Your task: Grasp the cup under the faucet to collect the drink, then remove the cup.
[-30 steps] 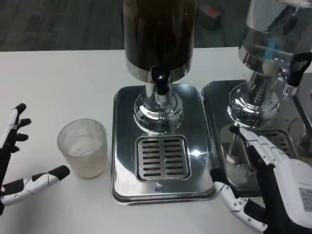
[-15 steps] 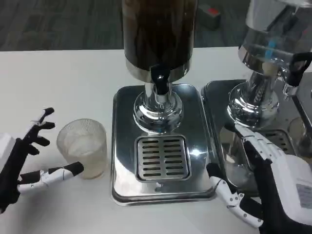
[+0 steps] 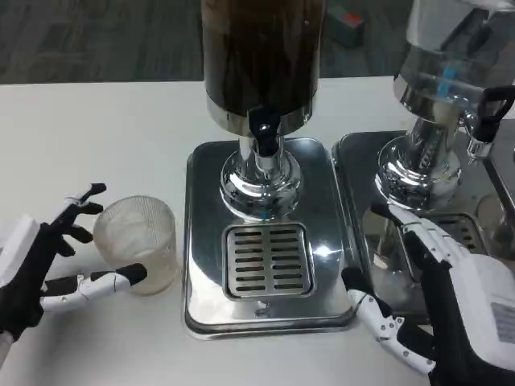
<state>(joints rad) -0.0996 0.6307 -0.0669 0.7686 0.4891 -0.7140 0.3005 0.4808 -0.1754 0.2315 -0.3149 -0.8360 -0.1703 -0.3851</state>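
Note:
A clear ribbed plastic cup (image 3: 137, 243) stands upright on the white table, left of the dispenser's steel drip tray (image 3: 265, 241). The black faucet (image 3: 263, 129) juts from the dark drink dispenser (image 3: 261, 56) above the tray's grate (image 3: 266, 259). My left hand (image 3: 48, 261) sits just left of the cup with fingers spread around it; its thumb touches the cup's lower front and its upper fingers reach the rim's left side. My right hand (image 3: 438, 301) hovers open at the tray's right front corner, holding nothing.
A second dispenser (image 3: 451, 96) with its own steel tray (image 3: 483, 201) stands at the right, behind my right hand. Bare white table lies left and behind the cup.
My left hand has moved right, from the table's left edge up to the cup, its fingers now bracketing it. The cup and right hand have barely moved.

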